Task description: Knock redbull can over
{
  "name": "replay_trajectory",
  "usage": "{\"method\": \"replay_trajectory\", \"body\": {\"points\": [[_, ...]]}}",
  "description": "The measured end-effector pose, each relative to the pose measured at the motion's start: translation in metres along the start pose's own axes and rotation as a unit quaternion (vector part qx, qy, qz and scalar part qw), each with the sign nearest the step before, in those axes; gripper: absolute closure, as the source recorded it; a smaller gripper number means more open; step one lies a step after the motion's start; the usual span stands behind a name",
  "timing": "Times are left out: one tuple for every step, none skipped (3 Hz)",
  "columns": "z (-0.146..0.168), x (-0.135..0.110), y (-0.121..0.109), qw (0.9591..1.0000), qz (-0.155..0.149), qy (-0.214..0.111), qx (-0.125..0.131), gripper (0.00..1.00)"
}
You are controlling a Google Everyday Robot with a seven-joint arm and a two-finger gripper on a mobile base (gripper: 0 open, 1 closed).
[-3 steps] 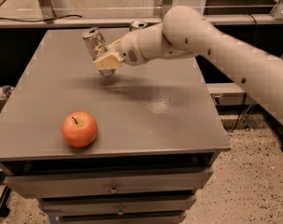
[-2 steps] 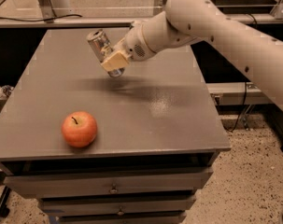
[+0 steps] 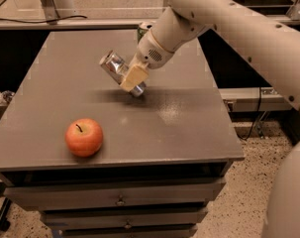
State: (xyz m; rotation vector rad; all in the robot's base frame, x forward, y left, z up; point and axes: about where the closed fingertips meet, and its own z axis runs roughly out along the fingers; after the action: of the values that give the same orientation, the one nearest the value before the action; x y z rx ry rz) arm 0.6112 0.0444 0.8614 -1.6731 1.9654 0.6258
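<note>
gripper (image 3: 132, 78) fingers clamped on the redbull can (image 3: 114, 65), holding it tilted low over the table (image 3: 189, 128), probably to lay it down, well apart from the apple (image 3: 84, 137).

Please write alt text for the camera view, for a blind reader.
The gripper, jaws shut on the redbull can, holds it tilted over the middle of the grey table. A red apple sits near the front edge.
</note>
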Motion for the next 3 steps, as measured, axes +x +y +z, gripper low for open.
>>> {"method": "replay_trajectory", "body": {"points": [[0.004, 0.023, 0.013, 0.9959, -0.008, 0.079, -0.043, 1.0], [0.008, 0.032, 0.019, 0.99, -0.017, 0.123, -0.067, 0.84], [0.011, 0.035, 0.021, 0.9862, -0.025, 0.144, -0.078, 0.61]]}}
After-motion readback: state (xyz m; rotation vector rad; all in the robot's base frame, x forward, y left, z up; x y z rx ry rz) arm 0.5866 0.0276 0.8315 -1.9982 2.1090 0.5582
